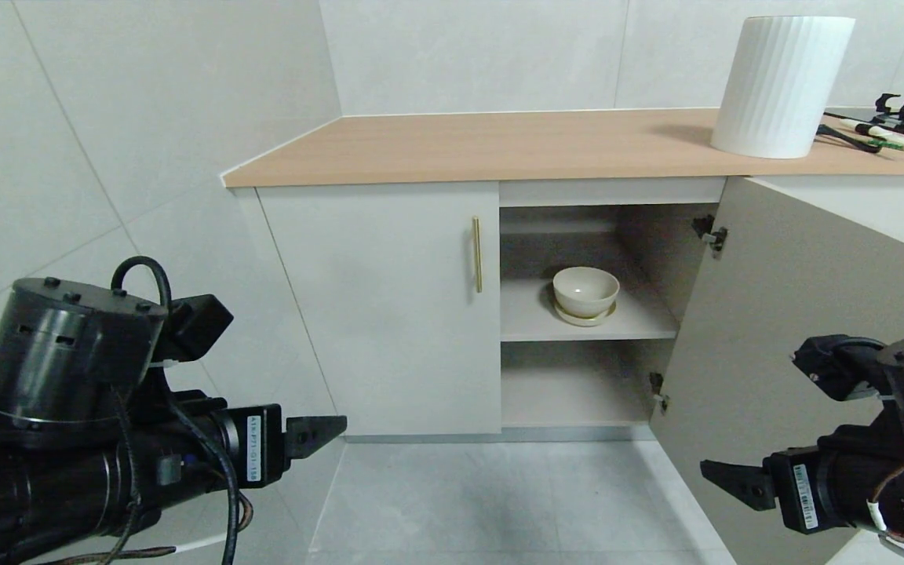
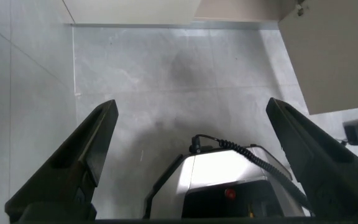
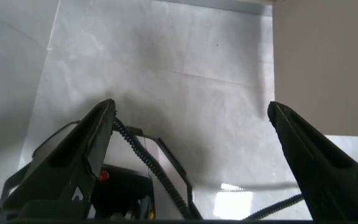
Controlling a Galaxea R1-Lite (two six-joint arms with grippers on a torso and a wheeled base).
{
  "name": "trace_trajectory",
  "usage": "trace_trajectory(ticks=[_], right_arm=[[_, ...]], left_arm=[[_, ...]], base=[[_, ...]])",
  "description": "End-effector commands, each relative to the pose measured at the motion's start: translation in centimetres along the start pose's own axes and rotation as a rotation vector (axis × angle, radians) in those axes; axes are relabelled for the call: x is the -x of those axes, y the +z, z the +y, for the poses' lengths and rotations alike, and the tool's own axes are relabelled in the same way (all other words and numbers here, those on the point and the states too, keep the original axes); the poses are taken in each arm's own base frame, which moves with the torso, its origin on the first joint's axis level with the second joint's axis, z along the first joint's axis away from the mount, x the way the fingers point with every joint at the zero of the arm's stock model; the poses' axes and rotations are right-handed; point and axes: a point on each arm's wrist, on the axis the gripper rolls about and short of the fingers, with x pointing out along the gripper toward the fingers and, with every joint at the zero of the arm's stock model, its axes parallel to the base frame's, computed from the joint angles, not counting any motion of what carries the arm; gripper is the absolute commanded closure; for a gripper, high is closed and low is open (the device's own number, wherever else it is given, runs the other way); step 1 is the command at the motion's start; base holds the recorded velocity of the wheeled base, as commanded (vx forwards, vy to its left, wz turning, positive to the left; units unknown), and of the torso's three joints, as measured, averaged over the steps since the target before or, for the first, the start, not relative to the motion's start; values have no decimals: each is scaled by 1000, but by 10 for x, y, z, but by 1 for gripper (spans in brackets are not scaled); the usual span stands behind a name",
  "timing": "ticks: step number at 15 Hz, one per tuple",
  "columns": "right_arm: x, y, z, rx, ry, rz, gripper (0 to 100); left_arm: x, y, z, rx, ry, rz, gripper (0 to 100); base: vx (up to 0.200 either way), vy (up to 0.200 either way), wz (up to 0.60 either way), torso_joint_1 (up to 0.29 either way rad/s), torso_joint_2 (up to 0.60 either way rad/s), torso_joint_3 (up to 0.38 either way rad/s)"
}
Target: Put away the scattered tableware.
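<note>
At the left, your left gripper hung low over the floor, its fingers wide apart and holding nothing. The cabinet's left door was shut. Beside it, in the open compartment, the bowl sat on a saucer on the middle shelf, toward the front. The open door stood swung out to the right, and your right gripper hung low near it, fingers likewise spread and empty.

With the bowl stowed, the step in hand was probably either closing that door or fetching what looked like utensils, which lay on the table just past the white ribbed container. For the door, you would have done best to press slowly near its free edge, away from the hinges.
</note>
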Motion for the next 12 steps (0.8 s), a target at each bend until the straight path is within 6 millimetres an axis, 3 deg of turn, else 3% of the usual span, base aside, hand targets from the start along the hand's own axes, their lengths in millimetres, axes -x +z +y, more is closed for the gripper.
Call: trace_trajectory(ticks=[1, 4, 12], right_arm=[[7, -2, -3, 17, -8, 18, 0], [21, -14, -13, 125, -36, 106, 0], [38, -20, -24, 162, -120, 273, 0]], left_arm=[[0, 0, 0, -1, 1, 1, 0], [0, -1, 0, -2, 2, 2, 0], [-1, -2, -1, -6, 0, 7, 0]], base=[[0, 0, 0, 0, 0, 0], [0, -200, 0, 2, 2, 4], [0, -200, 0, 5, 2, 2]])
